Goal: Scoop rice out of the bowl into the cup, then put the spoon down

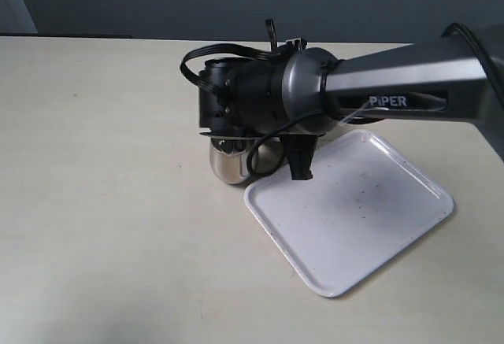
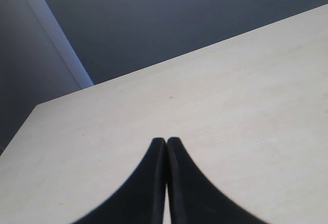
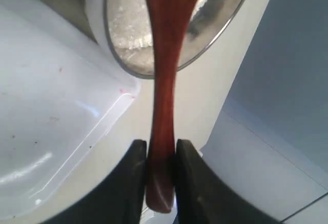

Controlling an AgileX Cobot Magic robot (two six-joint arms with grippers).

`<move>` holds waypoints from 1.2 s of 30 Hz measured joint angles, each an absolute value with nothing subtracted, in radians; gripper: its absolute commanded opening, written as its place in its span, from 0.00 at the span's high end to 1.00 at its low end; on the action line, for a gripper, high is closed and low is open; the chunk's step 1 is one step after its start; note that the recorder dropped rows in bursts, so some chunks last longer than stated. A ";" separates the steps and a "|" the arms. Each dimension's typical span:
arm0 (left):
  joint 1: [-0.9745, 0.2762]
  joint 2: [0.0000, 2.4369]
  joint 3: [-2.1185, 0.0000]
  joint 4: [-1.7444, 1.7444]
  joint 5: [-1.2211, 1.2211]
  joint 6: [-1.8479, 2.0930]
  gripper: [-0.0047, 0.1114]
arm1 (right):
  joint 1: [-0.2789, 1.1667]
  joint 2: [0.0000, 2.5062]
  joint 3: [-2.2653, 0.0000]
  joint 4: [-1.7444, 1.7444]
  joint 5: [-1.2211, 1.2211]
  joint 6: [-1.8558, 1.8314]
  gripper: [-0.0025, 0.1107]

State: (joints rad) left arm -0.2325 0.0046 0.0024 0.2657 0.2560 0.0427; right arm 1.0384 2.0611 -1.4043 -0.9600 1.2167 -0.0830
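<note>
Near right: white tray (image 1: 354, 218), probably where the spoon gets set down later. Just off its far-left corner: bowl (image 1: 227, 164), with rice (image 3: 125, 24) inside. Right gripper (image 3: 161, 149) hangs over the bowl, clamped on the spoon (image 3: 164, 96) near the handle's end. That puts the oval end at the bowl's mouth while the fingers stay clear of the grains. Judged: scooping step. Cup visible, partly hidden behind the arm. Left gripper (image 2: 166, 144): fingers together, idle over the table (image 2: 230, 106), out of the way.

Exterior high over table (image 1: 94, 202); left wrist low along it; right near shared tray (image 3: 46, 106).
</note>
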 measured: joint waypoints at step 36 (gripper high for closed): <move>-0.233 0.005 0.002 0.266 0.256 0.043 0.96 | 1.098 1.942 -1.404 -0.865 1.217 0.452 0.99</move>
